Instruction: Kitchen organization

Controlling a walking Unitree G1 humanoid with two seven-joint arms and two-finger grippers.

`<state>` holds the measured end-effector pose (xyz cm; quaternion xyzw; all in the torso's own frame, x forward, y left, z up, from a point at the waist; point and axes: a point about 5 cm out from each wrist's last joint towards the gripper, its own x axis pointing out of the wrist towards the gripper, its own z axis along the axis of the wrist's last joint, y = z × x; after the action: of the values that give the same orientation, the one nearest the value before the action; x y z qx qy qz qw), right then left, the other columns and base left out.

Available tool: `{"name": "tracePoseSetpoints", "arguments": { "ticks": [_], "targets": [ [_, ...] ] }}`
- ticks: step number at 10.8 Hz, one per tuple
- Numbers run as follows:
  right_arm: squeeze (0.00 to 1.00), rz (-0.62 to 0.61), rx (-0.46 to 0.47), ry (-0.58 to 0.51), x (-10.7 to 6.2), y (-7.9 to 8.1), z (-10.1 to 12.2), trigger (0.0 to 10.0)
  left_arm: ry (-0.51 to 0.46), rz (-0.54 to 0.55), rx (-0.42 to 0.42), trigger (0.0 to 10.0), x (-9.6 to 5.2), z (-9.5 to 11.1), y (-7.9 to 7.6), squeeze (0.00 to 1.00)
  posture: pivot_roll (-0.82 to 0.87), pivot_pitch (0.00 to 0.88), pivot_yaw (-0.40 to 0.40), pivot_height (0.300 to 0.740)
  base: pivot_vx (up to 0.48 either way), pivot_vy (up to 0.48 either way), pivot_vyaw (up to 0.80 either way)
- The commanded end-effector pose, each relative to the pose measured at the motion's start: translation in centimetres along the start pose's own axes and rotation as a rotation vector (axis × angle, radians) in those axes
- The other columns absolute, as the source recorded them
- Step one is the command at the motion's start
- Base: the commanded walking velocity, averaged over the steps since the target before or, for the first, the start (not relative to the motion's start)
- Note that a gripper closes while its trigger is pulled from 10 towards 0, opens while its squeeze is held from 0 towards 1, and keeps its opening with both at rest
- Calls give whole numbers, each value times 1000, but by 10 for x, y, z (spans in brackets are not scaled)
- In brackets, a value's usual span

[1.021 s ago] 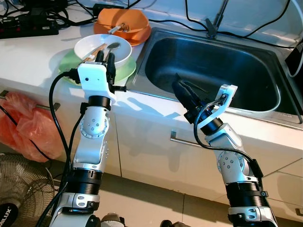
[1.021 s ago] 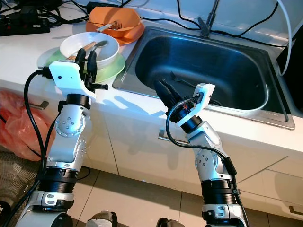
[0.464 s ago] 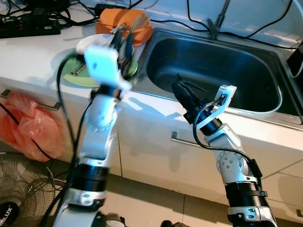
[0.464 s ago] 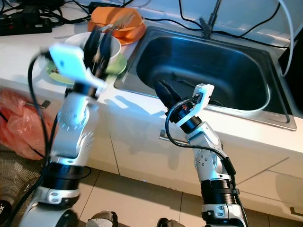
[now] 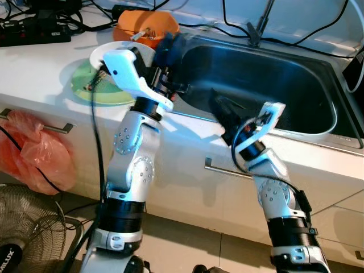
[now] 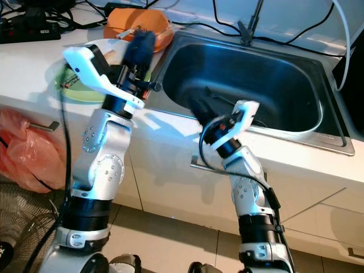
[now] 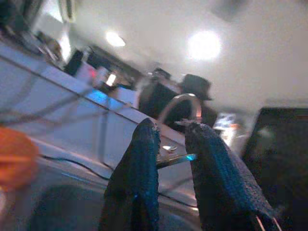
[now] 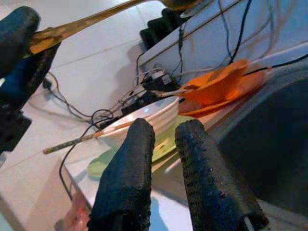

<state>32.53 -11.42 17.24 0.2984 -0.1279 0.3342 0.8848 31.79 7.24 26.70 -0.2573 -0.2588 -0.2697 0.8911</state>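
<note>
The spoon (image 8: 96, 19), brass-coloured, is off the surface (image 5: 34, 62) and pinched by its handle end in the left gripper (image 5: 168, 46). Its long axis sticks out sideways from the fingers (image 7: 144, 159), bowl end free. The pinch looks firm, fingers closed on the thin shaft w/ only a slit between them.

The left gripper hangs up by the sink's (image 5: 318, 85) left rim, just in front of the orange bowl (image 5: 136, 25). The basin lies to its right & lower, so the next move is prob. a short swing right, then let go. The left arm is the 1 placed for it.

The right gripper (image 5: 219, 105) sits at the sink's front rim, fingers (image 8: 130, 159) a narrow gap apart, holding nothing.

Behind on the surface are the white bowl (image 8: 144, 113), w/ 1 wooden utensil (image 8: 82, 139) left in it, & the green plate (image 5: 91, 85) under it.
</note>
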Motion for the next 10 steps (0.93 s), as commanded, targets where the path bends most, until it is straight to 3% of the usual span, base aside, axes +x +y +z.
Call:
{"name": "tracePoseSetpoints", "arguments": {
  "ticks": [1,2,3,6,10],
  "targets": [
    [0,-42,0,-15,1,-5,3,10000,5,-37,-88,10000,-1,-2,-5,0,222,102,-66,740,0,0,0],
    [90,-54,9,-26,3,-5,3,10000,11,-29,-161,10000,-4,-5,-3,0,221,102,-65,740,0,0,0],
    [1000,-56,30,-34,4,-5,3,10000,17,-17,-196,10000,-6,-7,0,0,222,103,-64,740,0,0,0],
    [1000,-91,106,-79,8,-6,4,10000,79,10,-231,10000,-16,-19,10,0,220,101,-61,740,0,0,0],
    [1000,-117,148,-100,9,-7,6,10000,116,-5,-203,10000,-21,-20,12,0,217,96,-56,740,0,0,0]
  ]
}}
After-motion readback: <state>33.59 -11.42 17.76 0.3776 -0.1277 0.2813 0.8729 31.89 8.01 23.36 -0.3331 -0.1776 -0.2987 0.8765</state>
